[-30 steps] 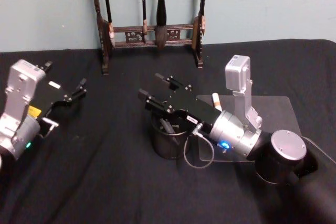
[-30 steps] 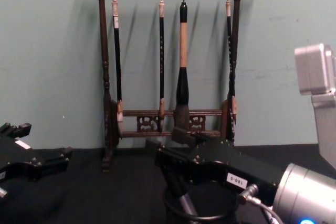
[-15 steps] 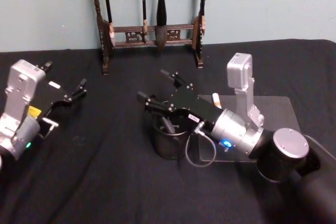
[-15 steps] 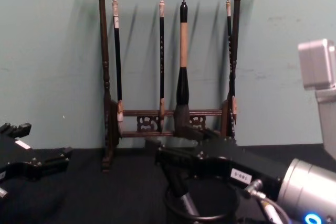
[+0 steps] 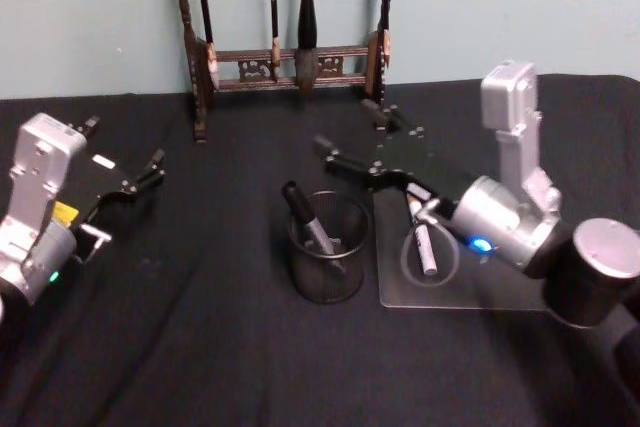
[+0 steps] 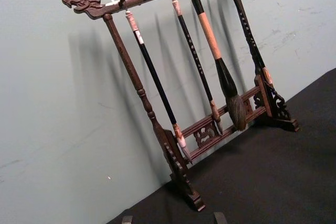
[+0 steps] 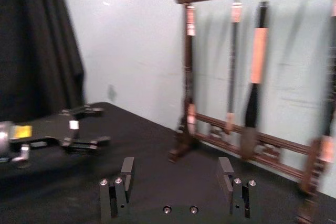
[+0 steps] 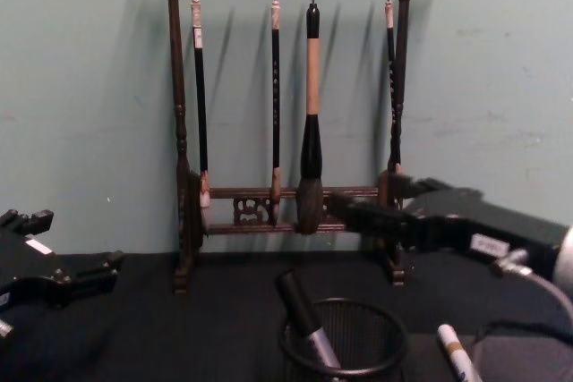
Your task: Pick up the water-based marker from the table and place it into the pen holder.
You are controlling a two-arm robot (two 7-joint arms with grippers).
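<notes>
The pen holder (image 5: pixel 328 257) (image 8: pixel 342 346), a black mesh cup, stands mid-table. A water-based marker (image 5: pixel 312 224) (image 8: pixel 306 321) with a black cap leans inside it, its top past the rim. My right gripper (image 5: pixel 346 127) (image 8: pixel 365 196) hovers open behind and to the right of the holder, clear of it, with nothing between its fingers (image 7: pixel 126 170). A second, white marker (image 5: pixel 421 238) (image 8: pixel 457 352) lies on the clear tray (image 5: pixel 500 287). At the far left, low over the table, my left gripper (image 5: pixel 122 152) (image 8: pixel 72 248) is parked open.
A tall dark wooden brush rack (image 5: pixel 290 57) (image 8: pixel 291 131) (image 6: pixel 210 93) with several hanging brushes stands at the back against the wall. Black cloth (image 5: pixel 200 347) covers the table. In the right wrist view the left gripper (image 7: pixel 79 132) shows farther off.
My right gripper has pulled away from over the pen holder, rising and moving back to the right. The marker in the holder now shows uncovered. The left arm has stayed still.
</notes>
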